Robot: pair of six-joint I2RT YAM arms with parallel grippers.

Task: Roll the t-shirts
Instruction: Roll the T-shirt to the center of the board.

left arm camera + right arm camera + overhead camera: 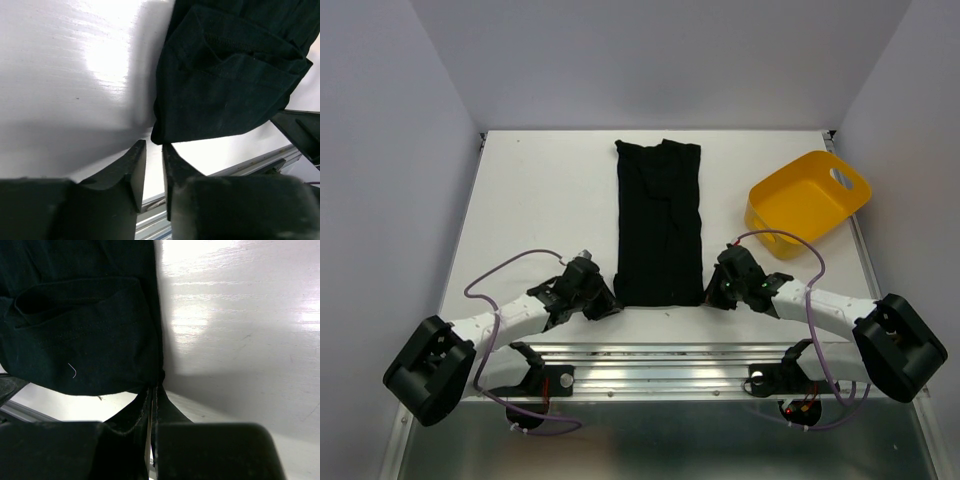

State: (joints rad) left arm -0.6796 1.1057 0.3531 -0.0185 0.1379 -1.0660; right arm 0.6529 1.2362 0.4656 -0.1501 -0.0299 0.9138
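Robotics lab test cell: a white table (540,200) is boxed in by bare white walls (660,60) on the left, far and right, with two arms (510,320) and purple cables (500,272) at a metal rail (660,365) along its near edge.

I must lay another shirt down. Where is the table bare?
Widest: between the shirt and the table's left edge. Narrower: between shirt and yellow tub. Crowded: near edge, with left pincer and right pincer at the shirt's corners.
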